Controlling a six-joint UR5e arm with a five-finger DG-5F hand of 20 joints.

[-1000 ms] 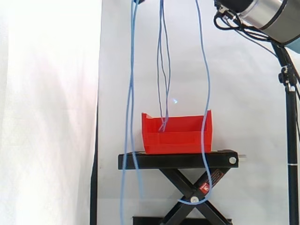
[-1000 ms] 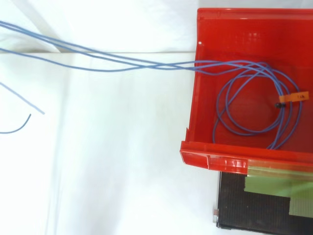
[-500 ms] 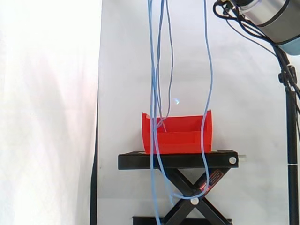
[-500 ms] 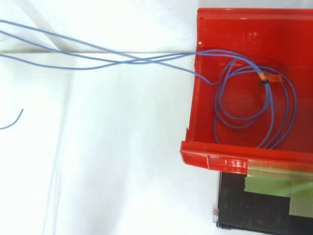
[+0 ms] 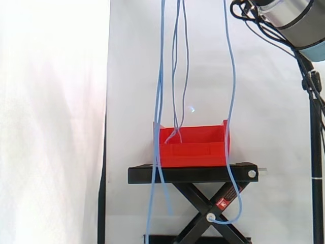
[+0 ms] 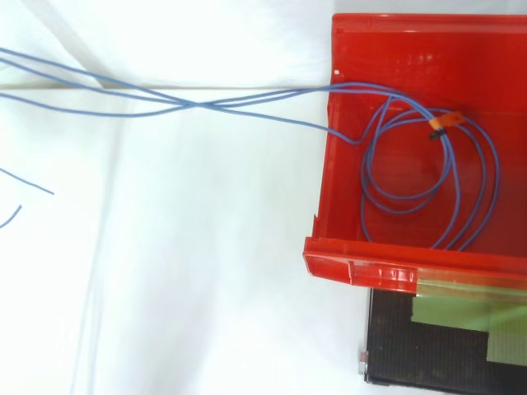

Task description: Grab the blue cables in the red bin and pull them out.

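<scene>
Several blue cable strands [image 5: 161, 76] rise out of the red bin [image 5: 193, 152] and run up past the top edge of the side view. One strand hangs down left of the bin, below the stand. Another drops along the bin's right side and loops [image 5: 223, 222] near the scissor frame. From above, a coil of blue cable with an orange tag [image 6: 445, 123] lies inside the red bin [image 6: 362, 267]. Three strands [image 6: 202, 103] leave over the bin's left wall and cross on their way to the left.
The bin sits on a black scissor stand [image 5: 193, 174], also seen from above [image 6: 428, 354], before a white curtain. The arm's silver wrist segment [image 5: 294, 20] is at the top right. A black tripod pole [image 5: 317, 152] stands at the right edge. Loose cable ends [image 6: 33, 185] show at far left.
The orange tag moved from the bin's right side to its upper middle and the coil shifted. The hanging strands swung sideways, and the loop under the stand moved right.
</scene>
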